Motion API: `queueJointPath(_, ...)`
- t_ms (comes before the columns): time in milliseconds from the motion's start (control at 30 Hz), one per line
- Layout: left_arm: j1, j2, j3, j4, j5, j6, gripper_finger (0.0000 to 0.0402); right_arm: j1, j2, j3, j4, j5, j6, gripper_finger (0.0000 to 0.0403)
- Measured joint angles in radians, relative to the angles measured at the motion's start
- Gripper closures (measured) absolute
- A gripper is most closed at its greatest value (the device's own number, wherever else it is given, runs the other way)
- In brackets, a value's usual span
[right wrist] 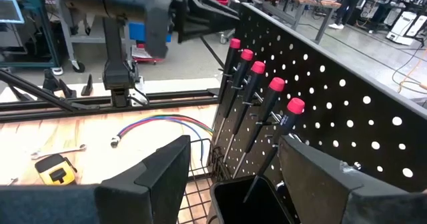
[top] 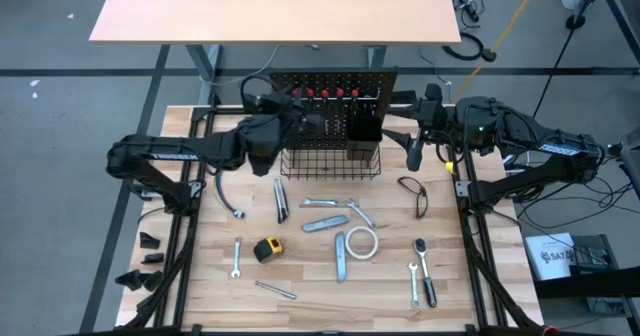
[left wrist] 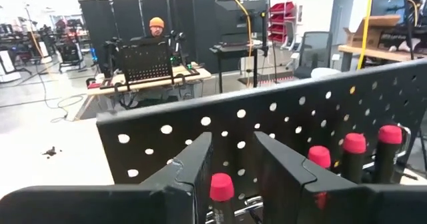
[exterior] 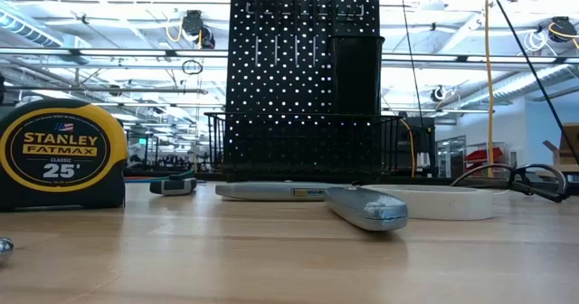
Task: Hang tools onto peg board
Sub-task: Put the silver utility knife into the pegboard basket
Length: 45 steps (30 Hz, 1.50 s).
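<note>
high view: five screwdrivers (top: 325, 93) hang on the peg board (top: 330, 84); wrenches, knives, tape measure (top: 267, 248) remain on the table (both grippers partly open, empty).

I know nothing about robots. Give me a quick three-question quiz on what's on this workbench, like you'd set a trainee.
1. True or false: the tape measure already hangs on the peg board.
2. In the right wrist view, how many red-capped screwdrivers stand on the board? A) three B) five C) eight
3. Which arm's gripper is nearer the black glasses lying on the table?

Key: 1 false, it lies on the table. 2 B. 3 the right gripper.
</note>
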Motion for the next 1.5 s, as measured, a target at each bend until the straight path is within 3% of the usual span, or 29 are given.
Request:
queueJointPath(233,-0.043,-0.078,0.003,-0.006,0.011,0.046,0.029,0.0,0.0,0.0,0.0,-0.001,0.011,0.0179)
queueJointPath(400,-0.084,-0.168,0.004,-0.079,0.212,0.042,0.029,0.002,0.016,0.0,0.009,-0.017,0.054,0.0179)
queueJointPath(500,-0.115,-0.219,0.004,-0.147,0.277,0.034,0.029,0.003,0.045,0.0,0.014,-0.079,0.088,0.0179)
queueJointPath(733,-0.182,-0.338,0.0,-0.511,0.344,-0.162,0.029,0.054,0.144,0.0,0.052,-0.138,0.167,0.0179)
queueJointPath(900,-0.256,-0.403,-0.074,-0.724,0.377,-0.326,0.029,0.111,0.224,0.0,0.062,-0.138,0.24,0.0179)
queueJointPath(1133,-0.355,-0.481,-0.295,-0.698,0.534,-0.459,0.029,0.182,0.345,0.0,0.067,-0.137,0.361,0.0179)
queueJointPath(1267,-0.406,-0.507,-0.432,-0.605,0.612,-0.505,0.029,0.221,0.418,0.0,0.068,-0.137,0.425,0.0179)
queueJointPath(1500,-0.486,-0.502,-0.579,-0.462,0.798,-0.494,0.029,0.287,0.527,0.0,0.093,-0.135,0.505,0.0179)
